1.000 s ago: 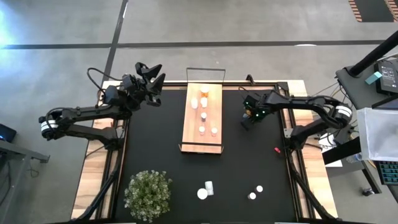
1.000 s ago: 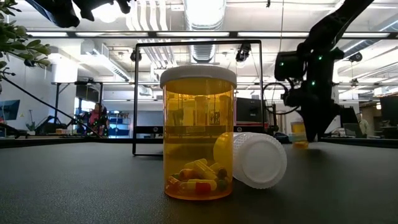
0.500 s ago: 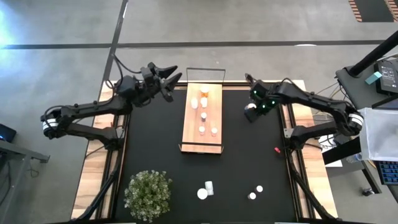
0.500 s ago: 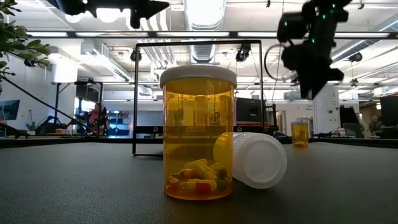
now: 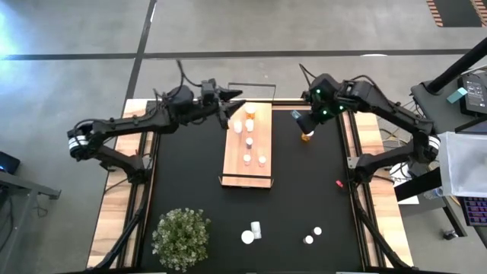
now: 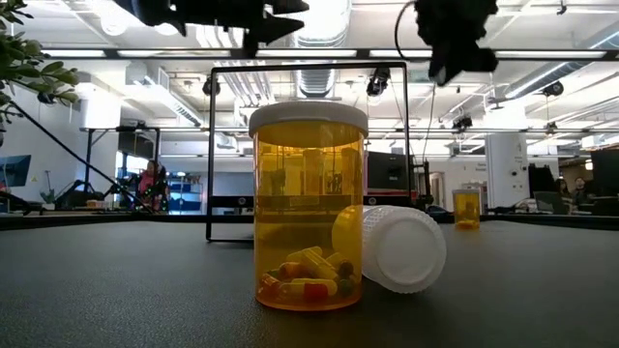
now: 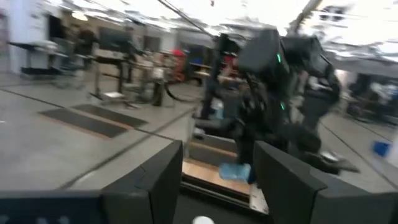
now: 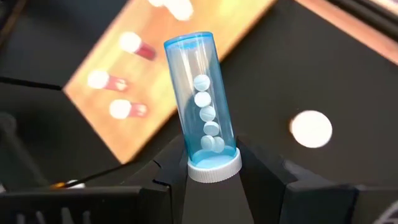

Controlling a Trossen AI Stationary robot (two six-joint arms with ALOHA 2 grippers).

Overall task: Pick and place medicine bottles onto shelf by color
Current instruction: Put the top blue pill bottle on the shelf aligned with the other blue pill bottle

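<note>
Both arms shifted, right gripper (image 8: 211, 163) lifted blue bottle (image 8: 202, 127)

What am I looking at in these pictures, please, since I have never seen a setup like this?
Two robot arms work at a table covered by a black mat. One picture looks straight down, one sits at table height, and two come from cameras on the arms' wrists. On the mat stands a wooden shelf carrying small pill bottles, with a potted plant and more bottles near the front edge; the big orange bottle is simply closest to the low camera. The right gripper, raised beside the shelf, is shut on a blue tube of pills, held by its white-capped end. The left gripper reaches toward the shelf's far end, open and holding nothing.
</note>
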